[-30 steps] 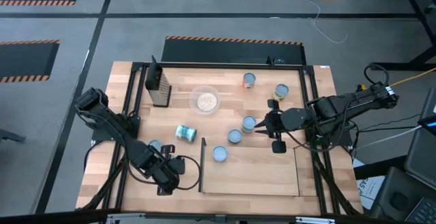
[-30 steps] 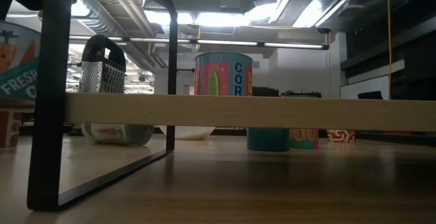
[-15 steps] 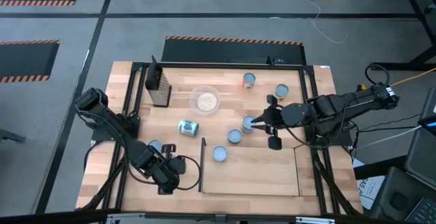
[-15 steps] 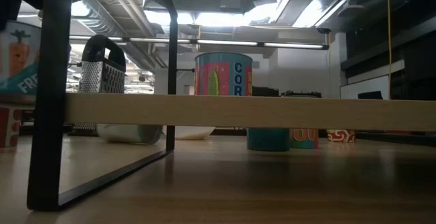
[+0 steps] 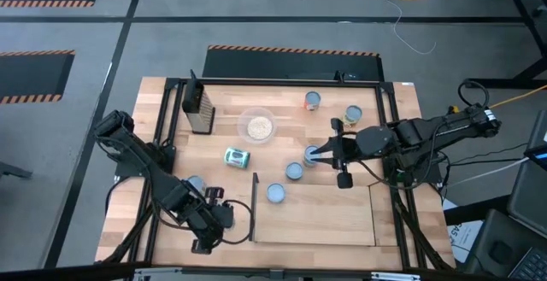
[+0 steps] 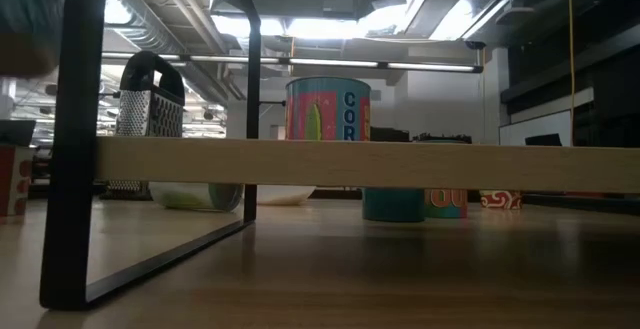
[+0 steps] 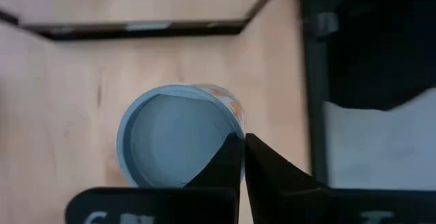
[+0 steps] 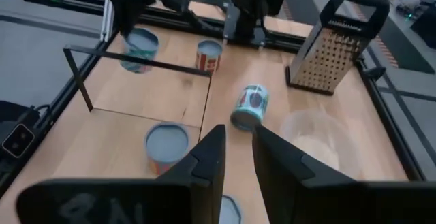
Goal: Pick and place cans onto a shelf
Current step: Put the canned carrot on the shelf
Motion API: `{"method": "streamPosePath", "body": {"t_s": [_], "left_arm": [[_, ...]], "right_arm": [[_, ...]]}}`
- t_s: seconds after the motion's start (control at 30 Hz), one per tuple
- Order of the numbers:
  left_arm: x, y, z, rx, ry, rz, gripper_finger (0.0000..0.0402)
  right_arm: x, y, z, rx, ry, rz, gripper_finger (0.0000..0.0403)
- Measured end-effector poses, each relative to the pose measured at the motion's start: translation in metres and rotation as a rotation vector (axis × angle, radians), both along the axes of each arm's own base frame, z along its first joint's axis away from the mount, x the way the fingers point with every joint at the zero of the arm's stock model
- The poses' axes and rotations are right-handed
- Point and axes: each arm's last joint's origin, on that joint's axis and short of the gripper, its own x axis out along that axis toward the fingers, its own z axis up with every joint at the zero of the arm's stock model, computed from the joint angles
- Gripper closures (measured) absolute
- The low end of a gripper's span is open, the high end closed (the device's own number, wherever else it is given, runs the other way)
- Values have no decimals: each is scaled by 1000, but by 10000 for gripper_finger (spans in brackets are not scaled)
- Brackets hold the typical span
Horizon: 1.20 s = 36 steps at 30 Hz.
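A teal can (image 5: 236, 156) lies on its side between the bowl (image 5: 257, 126) and the shelf (image 5: 314, 214), long axis flat on the table; its round end shows in the right wrist view. The other cans are upright, pale tops up. The right gripper (image 5: 337, 154), fingers apart, hangs empty well above the table. The left gripper (image 7: 242, 157), fingers together, holds an upright can (image 7: 179, 133) by its rim, off the table, near the shelf's left side.

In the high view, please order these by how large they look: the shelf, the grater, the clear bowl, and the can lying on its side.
1. The shelf, by far.
2. The clear bowl and the grater look similar; not ranked.
3. The can lying on its side, smallest.
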Motion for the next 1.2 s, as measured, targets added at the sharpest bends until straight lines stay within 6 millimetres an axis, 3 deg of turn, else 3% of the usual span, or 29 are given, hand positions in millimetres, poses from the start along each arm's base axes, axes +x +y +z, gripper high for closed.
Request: {"method": "streamPosePath", "body": {"t_s": [0.17,0.33,0.6,0.83,1.03,1.2], "left_arm": [[0,-4,43,-112,1,-47,401],[1,-4,88,-175,-124,-113,401],[11,12,137,-20,-456,-251,401],[28,38,141,70,-508,-320,401],[45,55,133,55,-484,-382,401],[53,64,120,36,-436,-403,401]], "right_arm": [[0,0,-1,1,5,-2,324],[0,0,-1,0,7,-2,324],[0,0,-1,28,9,9,324],[3,-4,1,36,-10,-2,324],[18,6,7,39,-131,239,324],[30,10,-2,52,-109,279,324]]}}
